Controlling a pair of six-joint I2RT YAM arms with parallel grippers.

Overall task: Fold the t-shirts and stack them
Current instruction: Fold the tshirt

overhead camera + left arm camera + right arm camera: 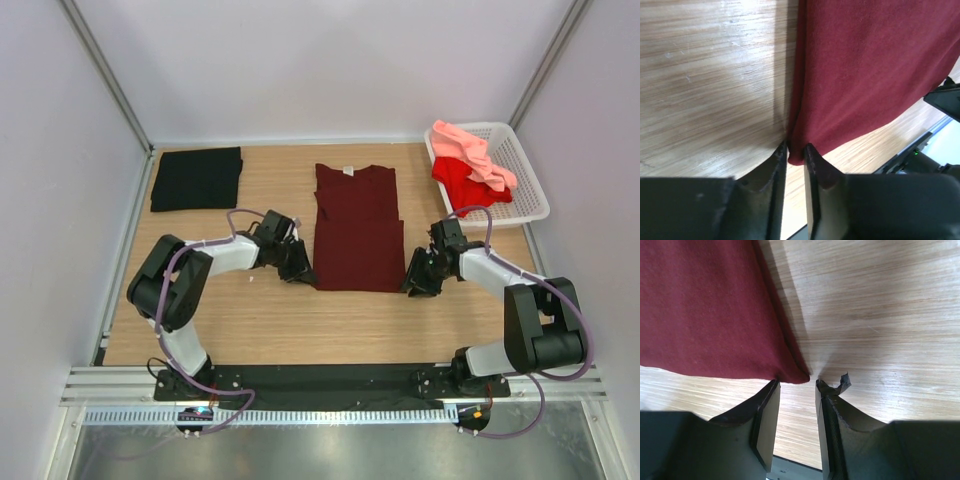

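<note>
Count: one of four folded, second under way

Maroon t-shirt point(357, 225) lies flat between my two grippers, sleeves already turned in, body folded up once from the hem end, neck label at the end farthest from my fingertips. I judge the lengthwise fold is the step in hand.

Black t-shirt point(197, 178) sits folded square, well apart beyond and outboard of my left gripper point(796, 152). It is the only finished piece, the base of the stack.

Basket point(525, 175), beyond and outboard of my right gripper point(797, 390), holds the red t-shirt point(465, 185) and the salmon pink t-shirt point(470, 150), both crumpled and untouched.

Left jaws narrow, pinched on the near folded corner.

Right jaws stand apart, holding nothing. The other folded corner lies just ahead of the tips, not yet between them.
</note>
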